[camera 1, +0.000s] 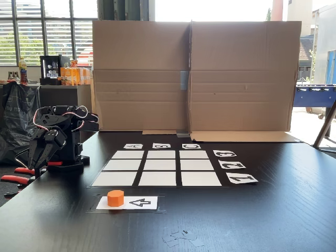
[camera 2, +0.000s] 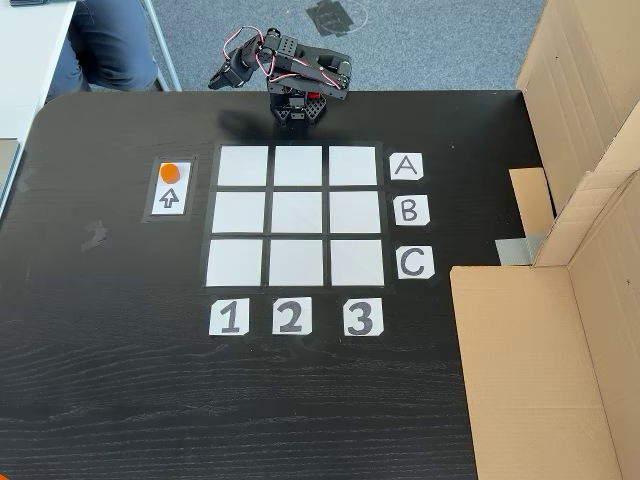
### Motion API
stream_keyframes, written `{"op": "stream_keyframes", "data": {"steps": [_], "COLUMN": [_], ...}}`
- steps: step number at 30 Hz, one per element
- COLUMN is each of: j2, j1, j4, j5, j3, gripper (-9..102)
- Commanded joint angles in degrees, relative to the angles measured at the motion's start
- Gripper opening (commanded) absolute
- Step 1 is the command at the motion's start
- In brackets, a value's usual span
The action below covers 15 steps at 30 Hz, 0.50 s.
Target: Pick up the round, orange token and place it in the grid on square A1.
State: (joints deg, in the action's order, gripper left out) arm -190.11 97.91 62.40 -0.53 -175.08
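Observation:
The orange token (camera 1: 115, 198) (camera 2: 170, 172) stands on one end of a white card with a black arrow. The card lies beside the grid (camera 1: 160, 166) (camera 2: 296, 215), on its number 1 side. Square A1 (camera 1: 114, 179) (camera 2: 242, 166) is the corner cell closest to both the token and the arm, and it is bare. The black arm is folded over its base at the grid's A side. Its gripper (camera 1: 33, 166) (camera 2: 216, 79) hangs down off the grid, well away from the token. The fingers look pressed together with nothing between them.
A tall cardboard wall (camera 1: 194, 79) (camera 2: 585, 230) stands along the letter side of the table. Red-handled clamps (camera 1: 16, 176) hold the arm's base at the table edge. Tape scraps (camera 1: 178, 236) lie near the front edge. A seated person's leg (camera 2: 110, 40) is beyond the table.

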Motion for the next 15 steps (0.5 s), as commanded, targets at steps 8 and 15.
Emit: {"op": "stream_keyframes", "data": {"steps": [8,15], "j2": [0.44,5.01], "j1": [5.01,4.83], "j4": [-6.42,-10.63], "j5": [6.86,6.68], "j3": [-0.09,0.88], "gripper": [5,6]}}
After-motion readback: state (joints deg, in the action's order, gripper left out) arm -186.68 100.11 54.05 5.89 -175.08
